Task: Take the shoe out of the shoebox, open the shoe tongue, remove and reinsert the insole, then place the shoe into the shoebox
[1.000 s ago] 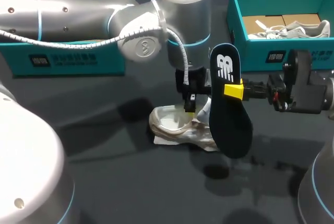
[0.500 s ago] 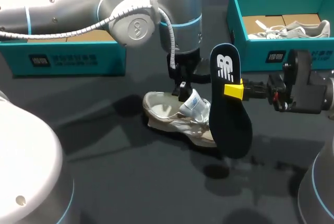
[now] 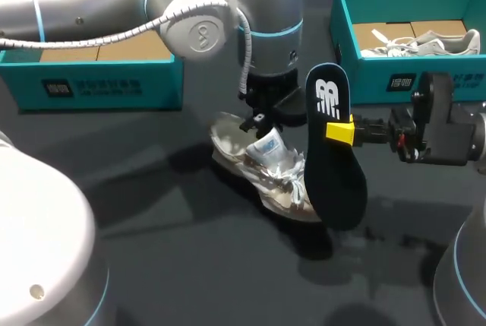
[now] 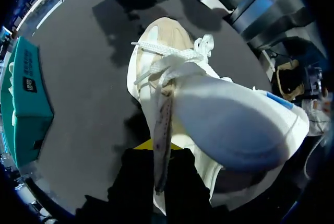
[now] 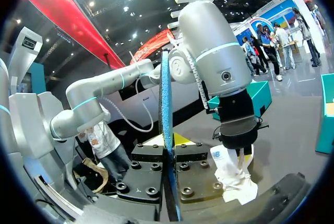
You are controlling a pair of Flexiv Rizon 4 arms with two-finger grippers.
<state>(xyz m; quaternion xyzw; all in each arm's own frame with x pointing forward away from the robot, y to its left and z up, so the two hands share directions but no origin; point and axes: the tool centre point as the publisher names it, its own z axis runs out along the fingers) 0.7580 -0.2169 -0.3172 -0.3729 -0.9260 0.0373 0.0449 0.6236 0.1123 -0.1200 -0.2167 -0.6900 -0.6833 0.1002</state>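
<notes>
White shoe (image 3: 267, 172) held in left gripper (image 3: 259, 123).

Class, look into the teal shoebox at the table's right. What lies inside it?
Inside the shoebox, a pale shoe with white laces lies on brown cardboard. The box's near wall hides the front part of its floor, so anything there cannot be seen.

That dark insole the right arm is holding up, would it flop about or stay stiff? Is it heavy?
Probably fairly stiff: the insole stands upright in the right fingers, pinched partway up, with neither end drooping. Likely light and thin too; the right wrist view shows it edge-on as a narrow strip. It may bend if pushed, though.
</notes>
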